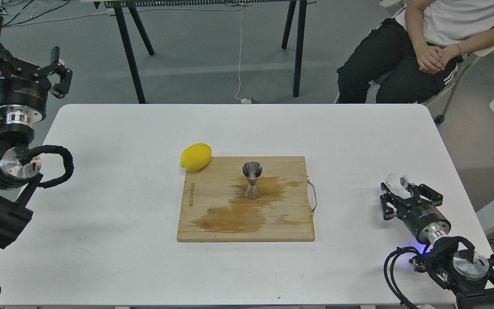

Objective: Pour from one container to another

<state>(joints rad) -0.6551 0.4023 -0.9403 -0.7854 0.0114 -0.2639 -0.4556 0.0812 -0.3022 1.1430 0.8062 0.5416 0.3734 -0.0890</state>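
A steel jigger [252, 184] stands upright on the wooden cutting board [290, 227], amid brown wet stains on the wood. A small clear glass [397, 179] is at the right side of the table, between the fingers of my right gripper [405, 191], which appears shut on it low over the tabletop. My left gripper [19, 56] is raised beyond the table's far left corner, open and holding nothing, far from the board.
A yellow lemon [195, 156] lies at the board's far left corner. The white table [114, 206] carries only these things. A person [427, 47] sits beyond the far right corner. Black table legs [131, 56] stand behind.
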